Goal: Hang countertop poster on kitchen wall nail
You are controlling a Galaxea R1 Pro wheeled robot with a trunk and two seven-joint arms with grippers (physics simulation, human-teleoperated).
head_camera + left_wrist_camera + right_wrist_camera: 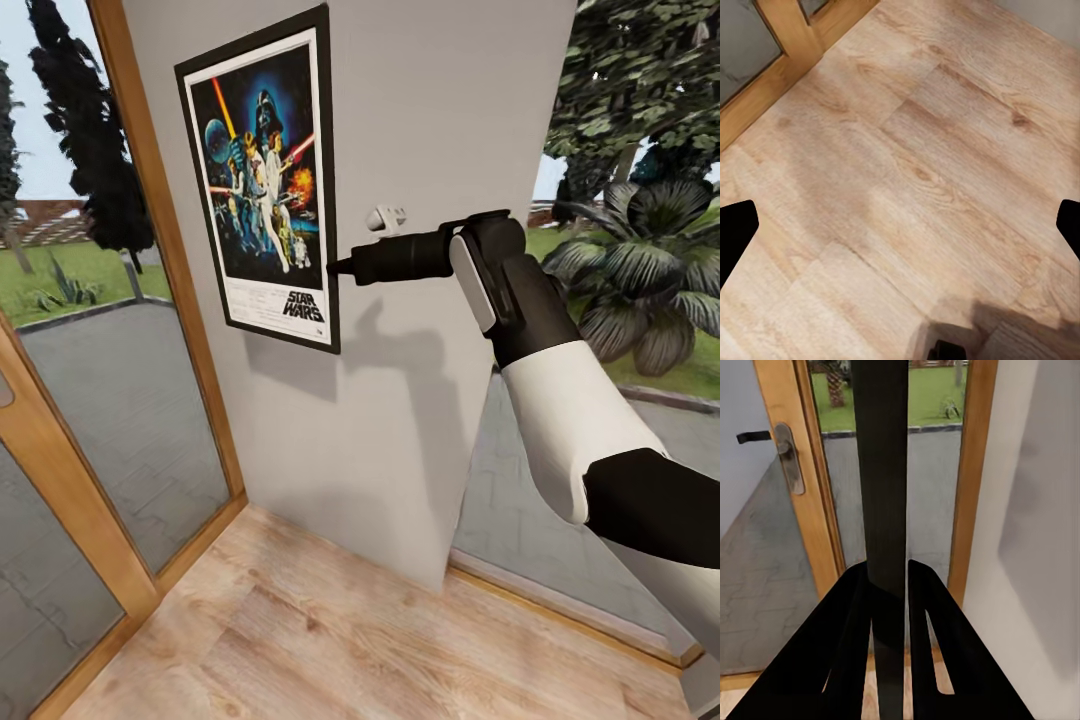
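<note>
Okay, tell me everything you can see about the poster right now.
The poster is a flat rectangle with a thin black frame, a white border and colourful figures on dark blue above a Star Wars title. It is held upright, clear of the pale grey wall, slightly tilted. The right gripper pinches its right edge; in the right wrist view that dark edge runs between the fingers.

Pale grey wall [420, 330] above light wood floor [330, 620]; wood-framed glass door [100, 420] gives onto paving, lawn and trees [640, 250]

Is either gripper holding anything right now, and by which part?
The right gripper pinches the black-framed Star Wars poster by its right edge. The left gripper holds nothing.
</note>
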